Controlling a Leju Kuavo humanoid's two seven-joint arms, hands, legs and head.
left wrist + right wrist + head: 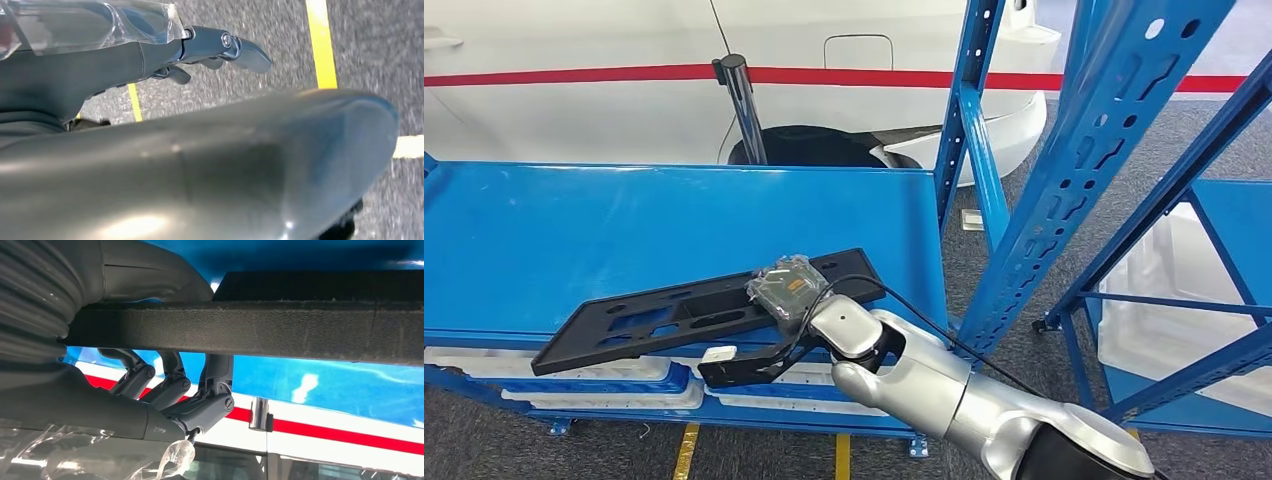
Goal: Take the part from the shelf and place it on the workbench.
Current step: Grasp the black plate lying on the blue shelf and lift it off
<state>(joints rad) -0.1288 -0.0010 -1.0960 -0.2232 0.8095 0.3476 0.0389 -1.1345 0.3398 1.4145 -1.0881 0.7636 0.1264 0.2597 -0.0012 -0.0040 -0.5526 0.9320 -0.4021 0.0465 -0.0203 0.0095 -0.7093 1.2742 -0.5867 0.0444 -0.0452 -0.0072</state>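
One long black part point(694, 312) — a flat plastic bracket with cut-out slots — lies slantwise over the front edge of the blue shelf point(574, 230), its far end resting on the shelf surface and its near, left end jutting out past the lip. The right hand point(789, 290) grasps it toward the part's right end: in the right wrist view the dark fingers point(172, 385) curl up against one face of the part's textured edge point(260, 330) while the thick grey thumb lies over the other face, so the part is clamped between them. Crinkled clear plastic film covers the back of that hand in the head view, and a thin black cable runs from it back along the silver right arm point(944, 385), which reaches in from the lower right.

Below the part, on a lower level of the shelf, lie white trays point(604, 372) with blue between them. Behind the shelf stands a white car body point(624, 90) with a red stripe — its dark wheel arch shows just past the shelf's back edge. A blue perforated upright point(1084, 170) of the rack rises to the right.

The left hand point(215, 50) hangs over grey carpet floor point(280, 30) marked with yellow lines; its fingers hold nothing, though how far they are curled I cannot tell.
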